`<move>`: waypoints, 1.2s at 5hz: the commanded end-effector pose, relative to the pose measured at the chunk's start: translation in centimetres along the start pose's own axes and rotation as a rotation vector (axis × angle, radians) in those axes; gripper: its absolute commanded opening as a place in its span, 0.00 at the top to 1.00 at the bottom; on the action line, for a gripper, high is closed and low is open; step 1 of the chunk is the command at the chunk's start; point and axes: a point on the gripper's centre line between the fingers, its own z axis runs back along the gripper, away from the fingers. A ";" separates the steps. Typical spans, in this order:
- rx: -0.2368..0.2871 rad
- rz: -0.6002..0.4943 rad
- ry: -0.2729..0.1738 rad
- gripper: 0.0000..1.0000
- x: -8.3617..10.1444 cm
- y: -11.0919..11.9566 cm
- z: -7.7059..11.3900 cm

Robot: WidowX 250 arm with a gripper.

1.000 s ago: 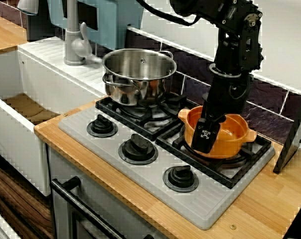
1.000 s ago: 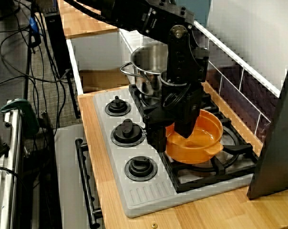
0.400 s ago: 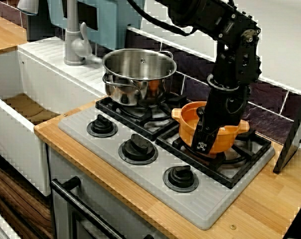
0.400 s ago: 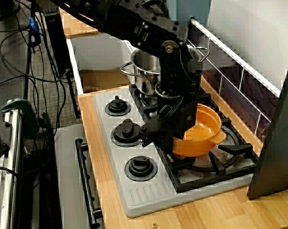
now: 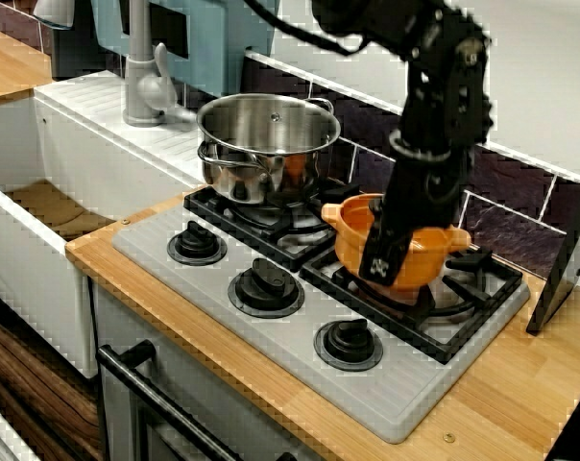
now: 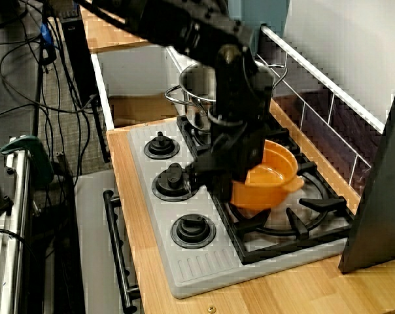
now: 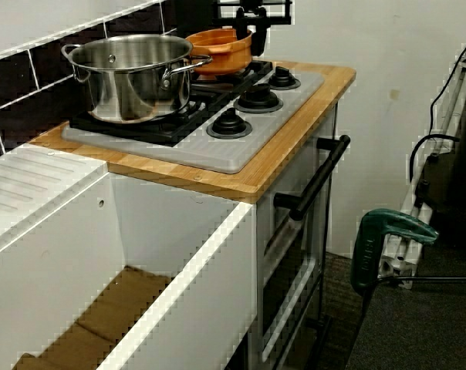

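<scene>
A black robot arm reaches down over a toy kitchen hob (image 5: 271,338) set in a wooden worktop (image 5: 520,394). Its gripper (image 5: 380,263) pinches the near wall of a small orange pot (image 5: 424,257), one finger outside and the other inside the rim. The pot hangs slightly tilted and appears just clear of the black burner grate (image 5: 468,305), at the end of the hob farthest from the sink (image 5: 40,206), close to the worktop's back edge and the dark tiled wall. A larger stainless steel pot (image 5: 261,144) stands on the neighbouring grate, near but apart. Three black knobs (image 5: 266,285) line the hob's front edge. A grey faucet (image 5: 141,77) stands behind the sink.
</scene>
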 end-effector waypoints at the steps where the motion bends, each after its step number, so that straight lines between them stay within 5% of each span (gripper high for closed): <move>1: 0.075 0.022 -0.085 1.00 0.4 2.6 5.5; 3: 0.090 0.008 -0.140 1.00 1.0 2.2 9.2; 6: 0.182 0.069 -0.105 1.00 2.0 1.1 11.7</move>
